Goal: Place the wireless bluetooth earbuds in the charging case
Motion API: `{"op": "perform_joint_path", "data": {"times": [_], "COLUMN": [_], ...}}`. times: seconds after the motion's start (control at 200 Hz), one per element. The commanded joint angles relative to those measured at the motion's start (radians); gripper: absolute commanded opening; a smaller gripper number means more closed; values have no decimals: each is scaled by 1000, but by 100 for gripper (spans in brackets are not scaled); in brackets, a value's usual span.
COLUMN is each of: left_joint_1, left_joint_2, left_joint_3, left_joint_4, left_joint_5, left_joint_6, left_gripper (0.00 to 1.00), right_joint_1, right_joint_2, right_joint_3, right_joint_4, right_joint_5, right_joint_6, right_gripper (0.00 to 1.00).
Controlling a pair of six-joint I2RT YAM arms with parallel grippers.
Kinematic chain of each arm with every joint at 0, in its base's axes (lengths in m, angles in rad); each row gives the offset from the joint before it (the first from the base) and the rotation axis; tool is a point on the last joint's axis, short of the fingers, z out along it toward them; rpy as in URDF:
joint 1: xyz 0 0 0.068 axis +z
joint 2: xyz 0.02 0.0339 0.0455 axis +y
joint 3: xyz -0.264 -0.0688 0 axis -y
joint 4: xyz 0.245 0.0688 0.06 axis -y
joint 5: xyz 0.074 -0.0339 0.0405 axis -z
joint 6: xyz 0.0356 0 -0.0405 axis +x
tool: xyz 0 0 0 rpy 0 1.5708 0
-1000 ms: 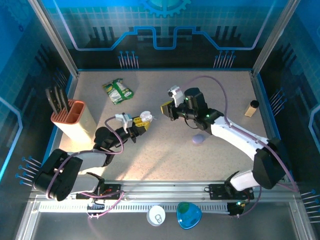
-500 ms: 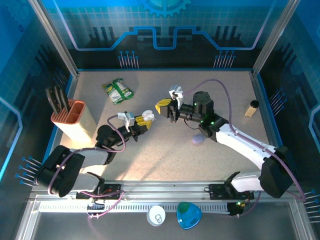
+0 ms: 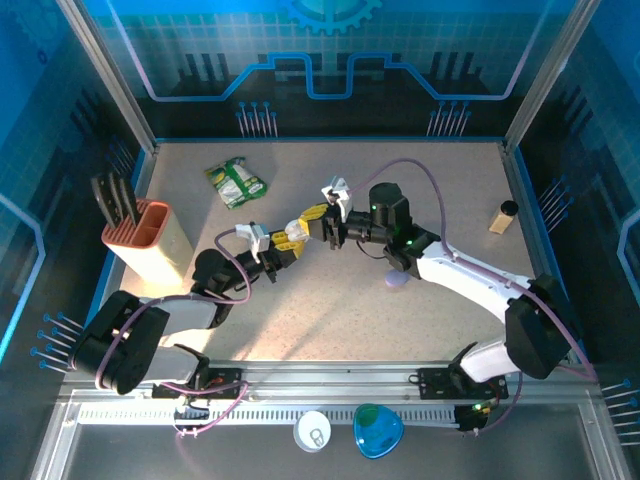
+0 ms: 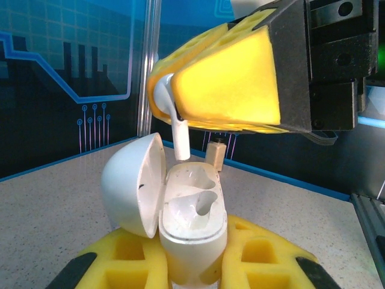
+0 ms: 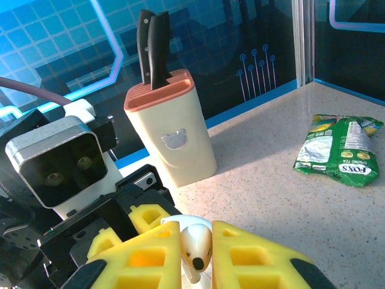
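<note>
My right end effector [image 5: 195, 253] grips a white earbud [image 4: 178, 135] just above the open case [image 4: 191, 232] clamped in my left end effector [image 4: 192, 268].

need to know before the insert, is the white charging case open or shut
Open. The white charging case, gripped by the left gripper, has its lid swung back to one side, its sockets bared.
</note>
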Motion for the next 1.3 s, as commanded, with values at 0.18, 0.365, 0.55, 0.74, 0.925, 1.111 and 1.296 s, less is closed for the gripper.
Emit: {"op": "perform_joint_path", "data": {"times": [0.18,0.365,0.55,0.74,0.925,1.111,1.296], "left_joint_1": [-6,-6,-6,-6,-6,-6,-5], "left_joint_2": [-33,-30,-27,-27,-25,-30,-47], "left_joint_3": [35,38,44,45,44,45,41], "left_joint_4": [30,30,31,25,27,33,25], "left_joint_5": [-24,-44,-53,-66,-75,-71,-69], "left_joint_6": [-32,-38,-48,-47,-44,-56,-55], "left_gripper": [7,7,7,7,7,6,7], "right_joint_1": [22,24,26,31,32,32,23], "right_joint_2": [19,12,15,10,-3,6,19], "right_joint_3": [24,17,11,5,-5,-9,-22], "right_joint_4": [21,12,7,10,14,9,9], "right_joint_5": [-29,-31,-43,-52,-51,-35,-2], "right_joint_6": [-26,-32,-33,-32,-32,-38,-49], "right_gripper": [17,17,17,17,17,17,22]}}
